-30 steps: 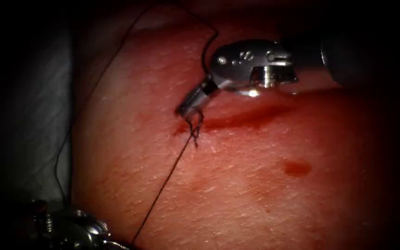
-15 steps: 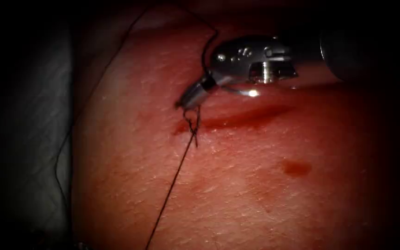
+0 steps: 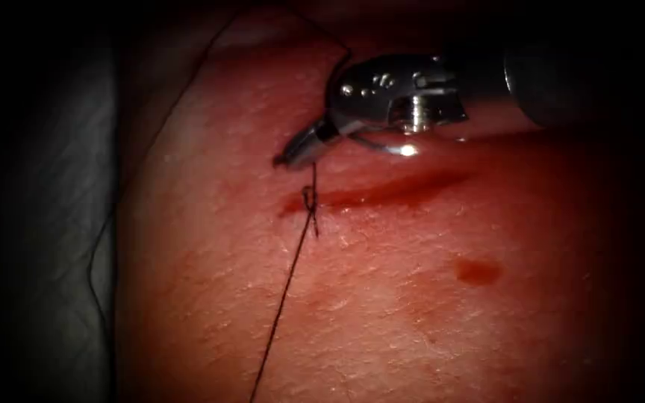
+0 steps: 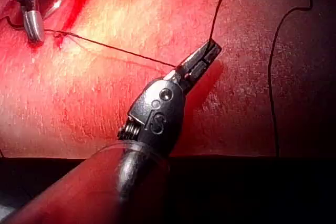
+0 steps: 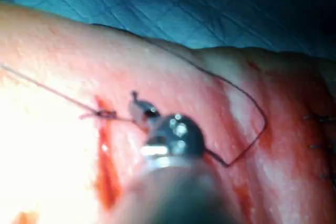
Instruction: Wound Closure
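Thread [image 3: 285, 287] runs taut from the knot [image 3: 311, 200] at the cut's [image 3: 382, 190] left end; right tool [image 3: 293, 154] and left tool [image 4: 202, 59] each pinch it. Too hard a pull could snap it or tear tissue [image 3: 412, 313].

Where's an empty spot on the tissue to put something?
Free: bare tissue below the cut, right of the thread. Crowded: the knot at the cut's left end, where the right tool grips thread. The left tool grips thread too.

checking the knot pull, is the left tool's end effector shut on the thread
Shut on the thread: in the left wrist view the left end effector clamps the strand, which runs taut to the knot at the cut.
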### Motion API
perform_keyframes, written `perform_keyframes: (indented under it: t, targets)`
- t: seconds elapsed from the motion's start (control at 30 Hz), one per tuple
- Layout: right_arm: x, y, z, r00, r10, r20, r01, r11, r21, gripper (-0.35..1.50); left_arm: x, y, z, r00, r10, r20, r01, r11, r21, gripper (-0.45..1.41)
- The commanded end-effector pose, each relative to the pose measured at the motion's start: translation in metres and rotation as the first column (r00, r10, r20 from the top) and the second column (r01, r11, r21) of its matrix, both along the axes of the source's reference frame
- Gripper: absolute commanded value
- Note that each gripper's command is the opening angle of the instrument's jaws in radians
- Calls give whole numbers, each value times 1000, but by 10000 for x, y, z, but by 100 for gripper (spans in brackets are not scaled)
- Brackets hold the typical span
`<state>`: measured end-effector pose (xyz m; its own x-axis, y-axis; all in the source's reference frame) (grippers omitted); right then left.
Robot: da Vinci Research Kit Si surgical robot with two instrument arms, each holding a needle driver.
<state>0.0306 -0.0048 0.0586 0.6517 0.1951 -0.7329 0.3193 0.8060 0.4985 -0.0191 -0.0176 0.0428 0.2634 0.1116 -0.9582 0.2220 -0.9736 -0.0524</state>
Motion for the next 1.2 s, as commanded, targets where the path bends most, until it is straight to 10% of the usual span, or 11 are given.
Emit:
perform_keyframes:
  t: [0.03,1.2]
  targets:
    - [8,-5,5,1000,6,3,-6,1000,2,-35,-8,-7,7,1000,16,4,-16,1000,0,-45]
    - [12,9,16,998,55,37,-53,997,-62,-35,-48,-68,17,966,248,78,-250,968,9,-45]
